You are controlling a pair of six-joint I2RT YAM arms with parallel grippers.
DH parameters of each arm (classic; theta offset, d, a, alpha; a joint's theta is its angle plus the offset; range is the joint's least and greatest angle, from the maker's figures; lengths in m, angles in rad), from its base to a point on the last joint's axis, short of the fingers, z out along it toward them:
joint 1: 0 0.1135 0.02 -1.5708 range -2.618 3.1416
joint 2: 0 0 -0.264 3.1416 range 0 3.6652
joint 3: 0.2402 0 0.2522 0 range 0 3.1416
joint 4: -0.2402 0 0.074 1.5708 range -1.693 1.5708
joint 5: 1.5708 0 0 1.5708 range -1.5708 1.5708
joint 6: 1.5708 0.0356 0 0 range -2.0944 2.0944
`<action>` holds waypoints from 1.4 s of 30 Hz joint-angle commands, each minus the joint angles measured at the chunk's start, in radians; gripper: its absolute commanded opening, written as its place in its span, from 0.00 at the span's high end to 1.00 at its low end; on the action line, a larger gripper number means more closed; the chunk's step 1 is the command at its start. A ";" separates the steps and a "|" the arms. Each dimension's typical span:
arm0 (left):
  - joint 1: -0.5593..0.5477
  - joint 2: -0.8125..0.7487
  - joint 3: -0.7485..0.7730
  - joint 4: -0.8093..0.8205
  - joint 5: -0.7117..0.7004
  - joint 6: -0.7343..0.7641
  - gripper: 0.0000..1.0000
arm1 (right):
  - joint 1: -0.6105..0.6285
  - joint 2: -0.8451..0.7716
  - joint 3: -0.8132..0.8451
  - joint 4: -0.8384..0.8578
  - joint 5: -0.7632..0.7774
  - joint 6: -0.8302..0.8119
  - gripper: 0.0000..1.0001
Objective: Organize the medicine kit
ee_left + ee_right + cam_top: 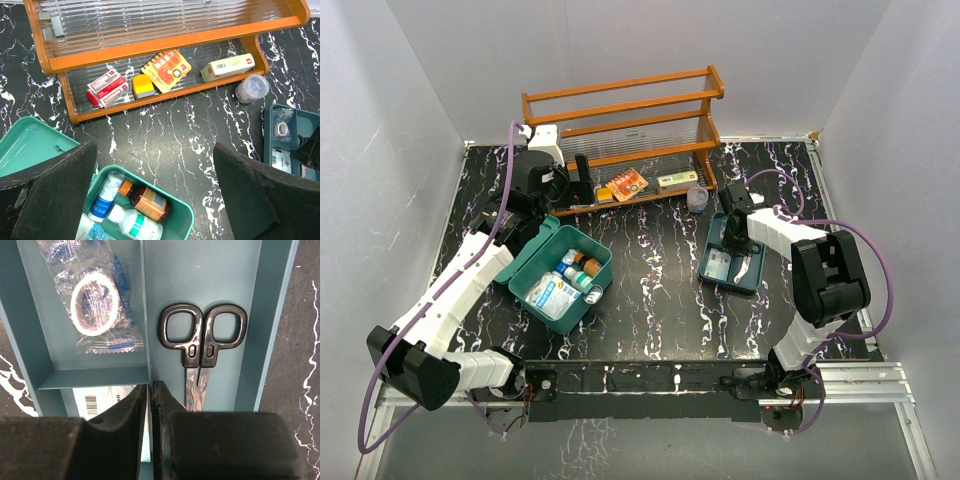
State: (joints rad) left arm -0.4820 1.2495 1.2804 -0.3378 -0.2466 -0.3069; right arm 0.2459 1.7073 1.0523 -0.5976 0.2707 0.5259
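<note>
Hovering left gripper (jaws wide) over medicine kit.

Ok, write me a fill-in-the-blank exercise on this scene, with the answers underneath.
1. The medicine kit has its lid ____.
2. The black-handled scissors lie in the blue-grey ____.
3. The right claw is ____, while the left claw is open.
4. The bagged tape roll sits in a different ____ from the scissors.

Missing words: open; tray; shut; compartment.
</note>
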 commanded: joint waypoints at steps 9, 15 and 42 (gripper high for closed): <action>-0.003 -0.011 0.004 -0.004 0.002 0.001 0.01 | -0.007 -0.015 0.023 0.055 0.056 0.010 1.00; -0.004 -0.009 -0.009 -0.134 0.004 -0.002 0.01 | -0.007 -0.067 0.017 0.046 0.067 0.016 1.00; 0.258 -0.042 -0.223 -0.535 0.127 -0.135 0.05 | -0.007 -0.104 -0.038 0.059 -0.010 0.033 1.00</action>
State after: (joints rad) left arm -0.2317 1.2167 1.0641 -0.8433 -0.1673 -0.4248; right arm 0.2455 1.6611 1.0157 -0.5888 0.2558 0.5518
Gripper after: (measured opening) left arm 0.965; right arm 0.010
